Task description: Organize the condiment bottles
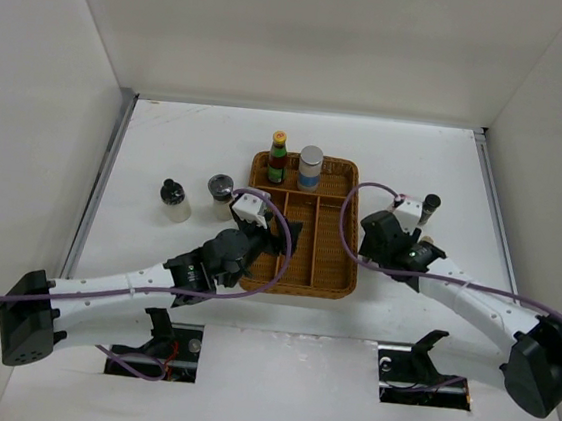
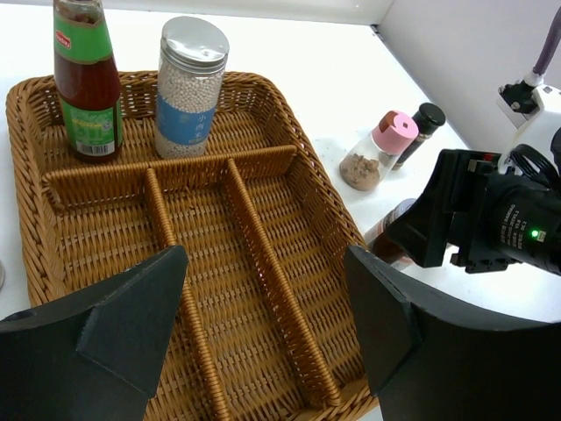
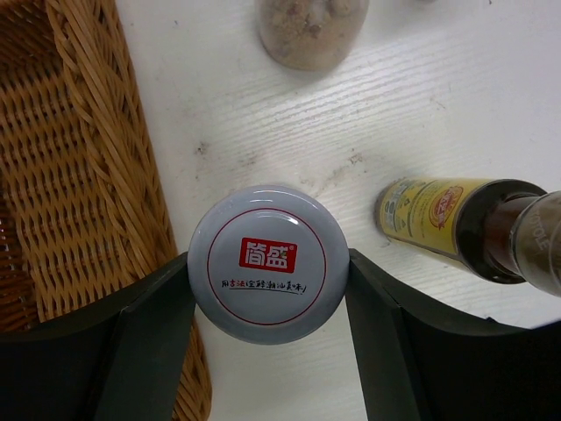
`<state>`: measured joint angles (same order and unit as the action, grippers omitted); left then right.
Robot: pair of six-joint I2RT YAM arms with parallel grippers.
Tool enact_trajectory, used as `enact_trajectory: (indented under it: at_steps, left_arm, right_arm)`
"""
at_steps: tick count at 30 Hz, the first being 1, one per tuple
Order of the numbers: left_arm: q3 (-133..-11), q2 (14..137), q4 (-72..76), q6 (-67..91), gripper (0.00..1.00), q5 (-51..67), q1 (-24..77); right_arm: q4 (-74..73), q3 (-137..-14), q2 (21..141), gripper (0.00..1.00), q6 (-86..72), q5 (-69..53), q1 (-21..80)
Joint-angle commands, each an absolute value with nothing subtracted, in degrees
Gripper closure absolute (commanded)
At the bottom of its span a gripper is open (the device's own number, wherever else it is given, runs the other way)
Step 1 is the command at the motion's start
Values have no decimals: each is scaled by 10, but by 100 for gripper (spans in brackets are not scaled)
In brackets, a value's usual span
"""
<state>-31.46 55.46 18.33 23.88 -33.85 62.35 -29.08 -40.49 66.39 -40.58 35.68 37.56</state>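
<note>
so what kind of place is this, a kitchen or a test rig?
Most likely a lab test cell, not a kitchen: plain white walls box in a white table, robot arms are bolted at its near edge, and the wicker tray and condiment bottles look like staged props.

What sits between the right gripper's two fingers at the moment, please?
A white-lidded jar with a red label on its lid stands between the right gripper's fingers, which meet its sides. This shows in the right wrist view.
</note>
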Motion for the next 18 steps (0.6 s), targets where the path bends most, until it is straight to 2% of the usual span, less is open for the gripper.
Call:
enact_trajectory:
  at_steps: [1,8,18]
  left_arm:
    - [-322,542,214,243,28,-338,624]
    - [-315,497,217,240,28,-345,604]
    - [-301,411,177,238,29,-373,569]
  right_arm:
    - [-258,-448,648,48,-398,385,378]
    - [-256,-548,620,48,-331,411,387]
    - [-108,-695,783,48,-230,319,341]
